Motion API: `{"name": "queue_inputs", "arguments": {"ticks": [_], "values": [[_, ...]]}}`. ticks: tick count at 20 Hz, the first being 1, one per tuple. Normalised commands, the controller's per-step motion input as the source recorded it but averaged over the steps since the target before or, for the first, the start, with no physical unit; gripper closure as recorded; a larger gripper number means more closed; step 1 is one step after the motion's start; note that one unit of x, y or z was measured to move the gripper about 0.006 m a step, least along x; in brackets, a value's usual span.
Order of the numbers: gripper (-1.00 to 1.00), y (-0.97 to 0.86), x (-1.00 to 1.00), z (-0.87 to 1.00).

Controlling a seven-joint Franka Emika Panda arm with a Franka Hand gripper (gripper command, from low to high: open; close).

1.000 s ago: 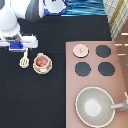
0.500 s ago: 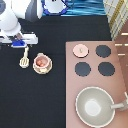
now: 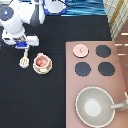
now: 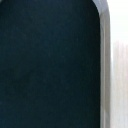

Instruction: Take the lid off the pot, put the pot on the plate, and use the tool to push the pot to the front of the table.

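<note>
Hovering over the tool (image 3: 24, 61), the pincer (image 3: 22, 48), grip state unclear, beside pot (image 3: 41, 62).

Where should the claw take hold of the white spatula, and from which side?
Probably by the handle of the tool, from straight above: it lies flat on the table, handle toward the exterior view's top, slotted head toward its bottom. The claw hovers just above that handle end; the pot sits on the plate beside it.
</note>
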Motion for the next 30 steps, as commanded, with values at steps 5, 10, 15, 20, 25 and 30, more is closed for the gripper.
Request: {"name": "queue_inputs", "arguments": {"ticks": [5, 10, 15, 20, 25, 30], "values": [[-1.00, -0.20, 0.11, -0.43], [1.00, -0.06, 0.06, -0.13], [1.00, -0.04, 0.02, 0.00], [1.00, -0.04, 0.00, 0.00], [1.00, -0.16, -0.15, 0.21], [1.00, -0.31, -0.42, 0.85]]}}
